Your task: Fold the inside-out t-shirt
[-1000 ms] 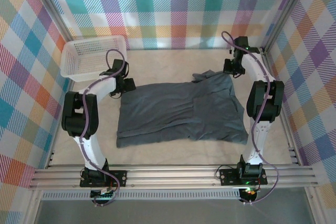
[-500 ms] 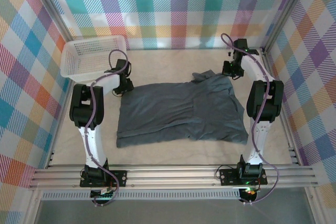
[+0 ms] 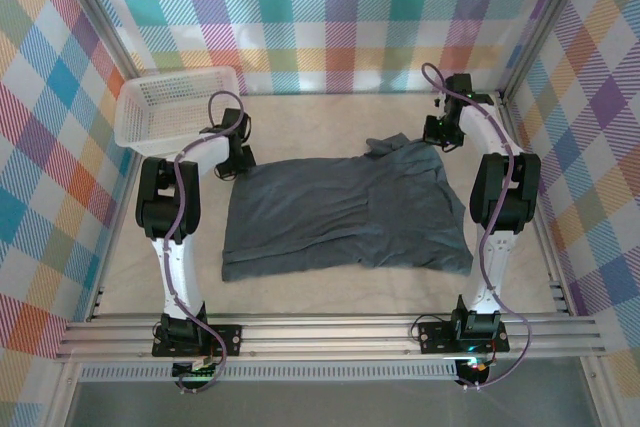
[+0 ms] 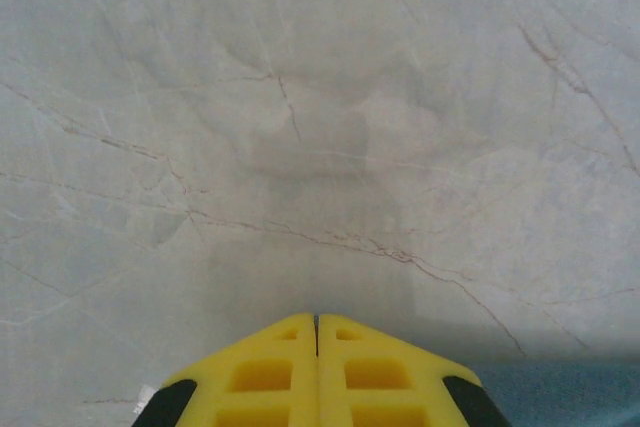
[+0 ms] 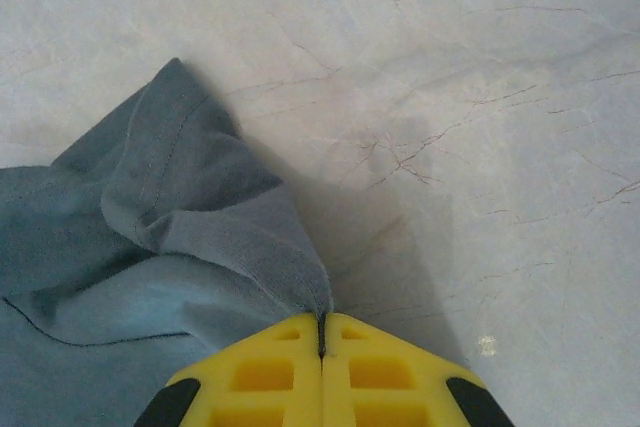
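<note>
The inside-out t-shirt lies spread out on the pale marbled bench, midway between the two arms, wrinkled, with one sleeve bunched up at its far right corner. The right end effector sits at that bunched corner. In the right wrist view its yellow fingers are pressed together, and a folded edge of the blue-grey cloth runs straight into the seam between the tips (a pinch on the fabric).

The left end effector is down at the shirt's far left corner, just beside the white lattice basket. Its fingers are closed tip to tip over bare bench, with no cloth visible between them. A sliver of the shirt shows at the lower right of the left wrist view, just beside the fingers.
</note>
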You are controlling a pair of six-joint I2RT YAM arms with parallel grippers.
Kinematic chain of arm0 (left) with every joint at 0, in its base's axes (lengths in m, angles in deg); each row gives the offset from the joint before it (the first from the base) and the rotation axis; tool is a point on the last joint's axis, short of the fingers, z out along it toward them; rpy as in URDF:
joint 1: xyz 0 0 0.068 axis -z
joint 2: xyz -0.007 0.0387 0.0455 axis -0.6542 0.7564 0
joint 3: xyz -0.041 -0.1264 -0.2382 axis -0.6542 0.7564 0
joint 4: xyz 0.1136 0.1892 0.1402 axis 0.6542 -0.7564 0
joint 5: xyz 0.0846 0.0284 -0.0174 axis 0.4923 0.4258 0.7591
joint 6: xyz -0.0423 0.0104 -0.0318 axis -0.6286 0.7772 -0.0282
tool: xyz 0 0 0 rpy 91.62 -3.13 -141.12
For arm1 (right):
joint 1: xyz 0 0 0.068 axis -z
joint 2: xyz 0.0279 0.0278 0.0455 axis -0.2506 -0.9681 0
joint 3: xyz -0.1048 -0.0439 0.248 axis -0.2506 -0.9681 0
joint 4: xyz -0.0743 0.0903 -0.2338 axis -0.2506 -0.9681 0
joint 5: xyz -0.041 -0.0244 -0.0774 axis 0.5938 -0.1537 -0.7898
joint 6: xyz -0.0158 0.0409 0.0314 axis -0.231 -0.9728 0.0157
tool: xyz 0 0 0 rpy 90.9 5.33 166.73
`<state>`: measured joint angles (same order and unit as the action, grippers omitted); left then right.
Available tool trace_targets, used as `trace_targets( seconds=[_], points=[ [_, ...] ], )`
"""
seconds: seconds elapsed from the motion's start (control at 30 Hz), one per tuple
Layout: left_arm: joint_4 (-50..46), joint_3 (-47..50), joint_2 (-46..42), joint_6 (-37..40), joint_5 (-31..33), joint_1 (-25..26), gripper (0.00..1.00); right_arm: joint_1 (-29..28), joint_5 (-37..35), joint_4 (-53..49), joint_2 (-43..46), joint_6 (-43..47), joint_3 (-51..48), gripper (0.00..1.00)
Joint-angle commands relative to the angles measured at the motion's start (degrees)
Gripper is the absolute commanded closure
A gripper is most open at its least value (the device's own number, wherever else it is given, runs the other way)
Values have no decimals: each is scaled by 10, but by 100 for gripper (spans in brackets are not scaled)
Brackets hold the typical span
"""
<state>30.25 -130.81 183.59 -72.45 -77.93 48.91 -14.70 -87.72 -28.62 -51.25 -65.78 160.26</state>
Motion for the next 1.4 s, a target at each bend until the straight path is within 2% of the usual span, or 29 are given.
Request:
trace_targets(
  seconds=[0.0,0.07,0.2,0.57,0.67,0.8,0.9,1.0,1.23,1.37],
  points=[
    [-9,-12,-58,6,14,-16,100,24,23,24,25,-35,-11,100],
    [0,5,-82,-4,7,-25,100,44,43,40,35,-55,-31,100],
    [20,29,-95,-23,-36,-34,100,48,61,33,25,-55,-36,100],
    [23,57,-134,-45,-49,-44,100,65,107,35,53,-86,-50,100],
    [28,77,-156,-53,-60,-44,100,81,135,56,81,-116,-82,100],
    [31,127,-191,-64,-60,-45,100,105,173,107,127,-174,-179,100],
    [37,173,-211,-77,-60,-46,100,113,172,127,138,-193,-243,100],
    [39,205,-220,-87,-64,-46,100,118,190,123,135,-197,-265,100],
    [28,198,-249,-84,-70,-46,100,120,189,85,182,-196,-222,100],
    [14,202,-271,-89,-70,-46,100,120,166,75,227,-207,-249,100]
  ],
)
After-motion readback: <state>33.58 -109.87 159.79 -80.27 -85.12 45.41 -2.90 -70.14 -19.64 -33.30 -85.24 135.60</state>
